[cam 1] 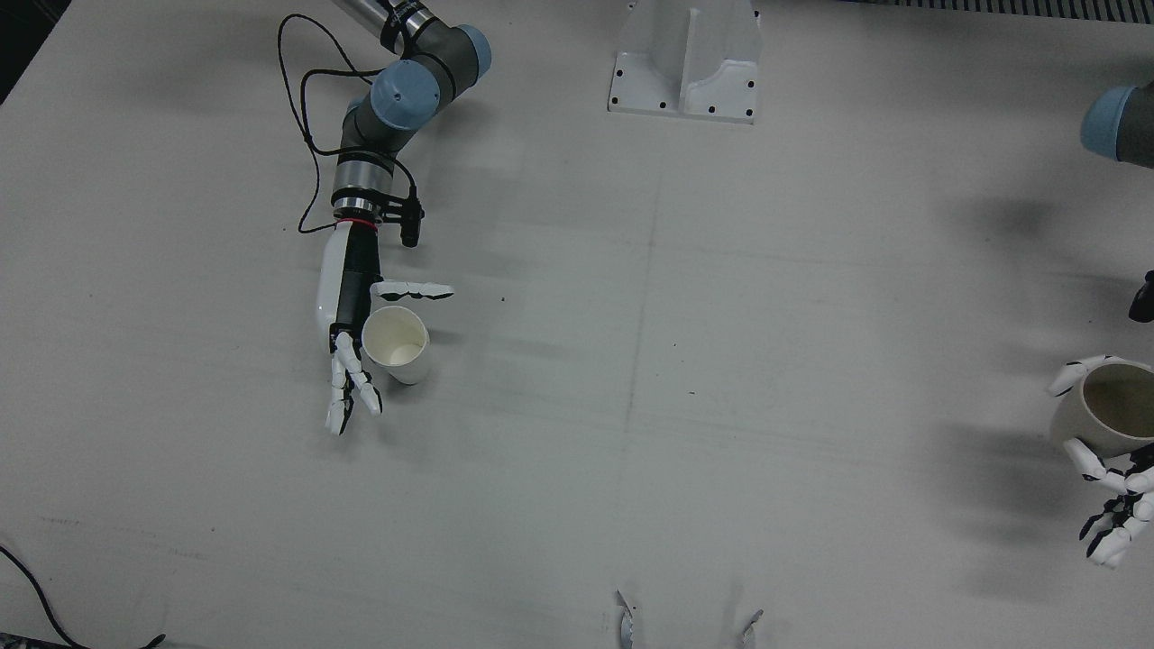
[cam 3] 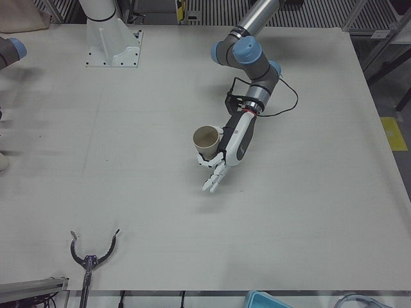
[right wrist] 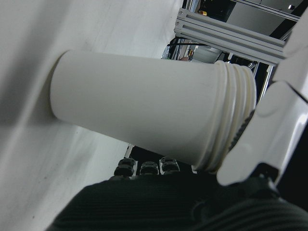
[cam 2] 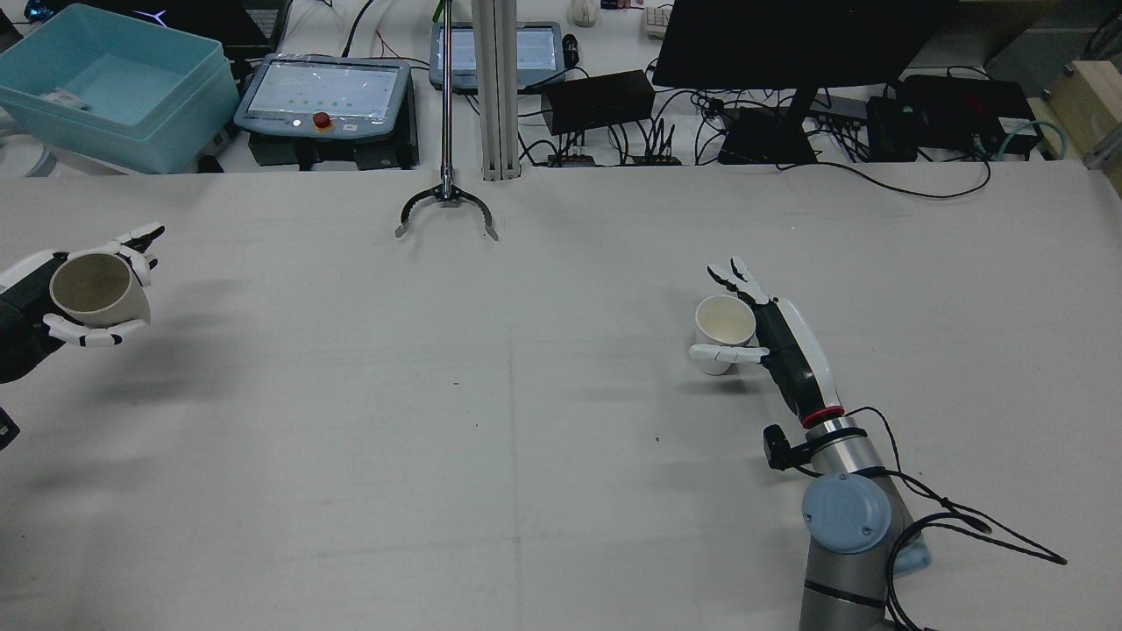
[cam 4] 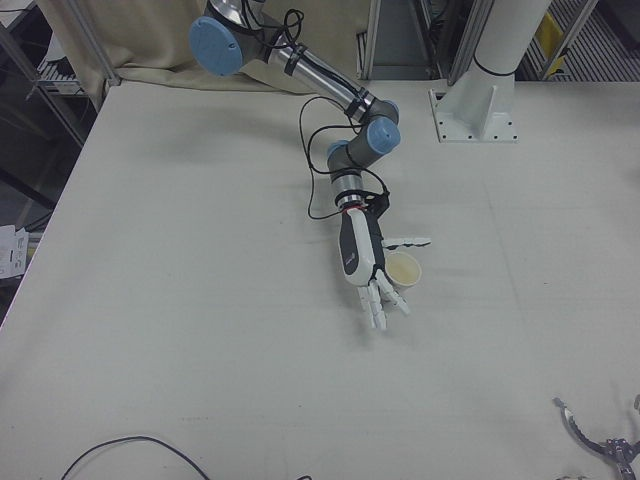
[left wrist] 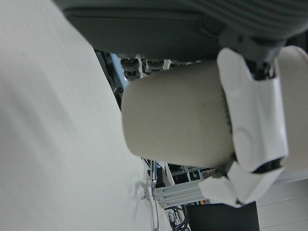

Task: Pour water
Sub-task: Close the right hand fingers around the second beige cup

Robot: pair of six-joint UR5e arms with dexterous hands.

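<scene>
The left hand [cam 2: 83, 298] is grasping a beige cup [cam 2: 92, 287], with fingers [cam 1: 1086, 460] wrapping around its wall, and is holding it lifted clear of the surface [cam 2: 526, 421] at the far left edge of the station, its mouth tilting only slightly. The right hand [cam 1: 347, 347] is lying spread and released beside a white paper cup [cam 1: 397, 344]: its palm is sitting against or just beside the cup wall, and one finger is reaching across behind the cup, but nothing is closing on it. The white paper cup is standing upright on the surface, well apart from the beige cup. As a judgement, the pour is not yet beginning: pick-up of one cup is done, while bringing the two cups together and tipping are remaining. The white paper cup is showing a ribbed rim and a pale interior; whether either cup is containing water cannot be told.
</scene>
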